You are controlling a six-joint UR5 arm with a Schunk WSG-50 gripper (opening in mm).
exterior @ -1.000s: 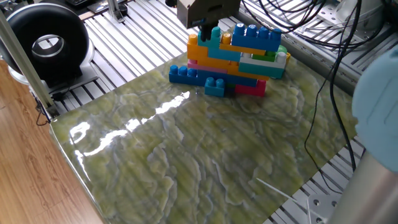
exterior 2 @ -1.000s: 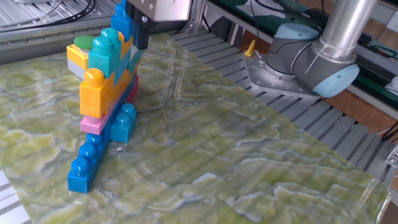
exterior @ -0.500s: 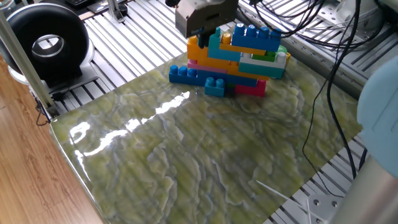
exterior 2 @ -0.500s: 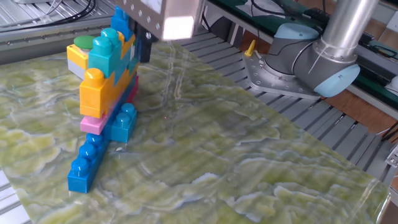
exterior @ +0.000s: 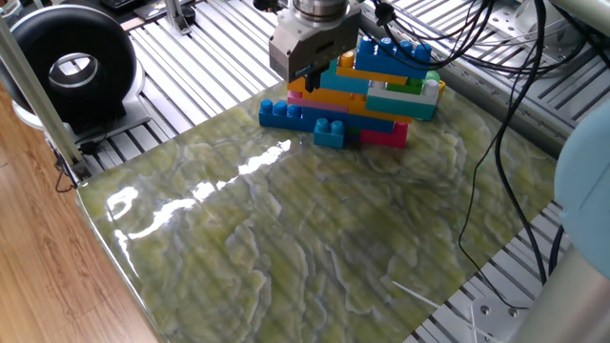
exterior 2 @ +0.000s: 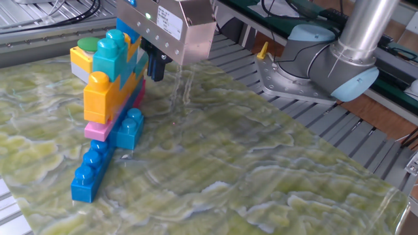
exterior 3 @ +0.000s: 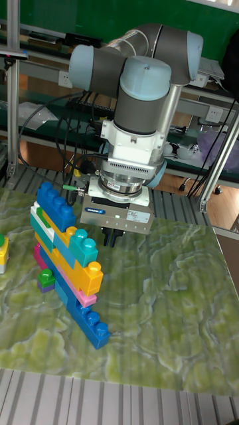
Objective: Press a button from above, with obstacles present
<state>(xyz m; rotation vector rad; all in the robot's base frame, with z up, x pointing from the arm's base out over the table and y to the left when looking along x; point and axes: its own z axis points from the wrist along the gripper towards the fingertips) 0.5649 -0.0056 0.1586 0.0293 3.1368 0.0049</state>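
The gripper [exterior 2: 155, 70] is hanging low beside the bricks [exterior 2: 111, 78], its dark fingers [exterior 3: 111, 238] pointing down at the table [exterior: 286, 248] and sitting just off the pile's near face, below its top row. There is a small gap between the fingertips: the tall fixed view is showing them as two dark tips under the silver body. Nothing seems to be in them. What I am taking for the button [exterior 2: 88, 44], a green round cap on a pale box, is lying on the far side of the pile from the gripper, so the whole stack is standing between the two. That is where the trouble is waiting. If the arm is sent straight across at this height, the fingers or the wide silver housing will be catching the upper bricks and shoving the pile over, perhaps onto the button itself. The pile is looking loosely stepped and light, so even a graze could be shifting it. Coming down off-centre could also mean landing on the box's edge or a brick instead of the cap
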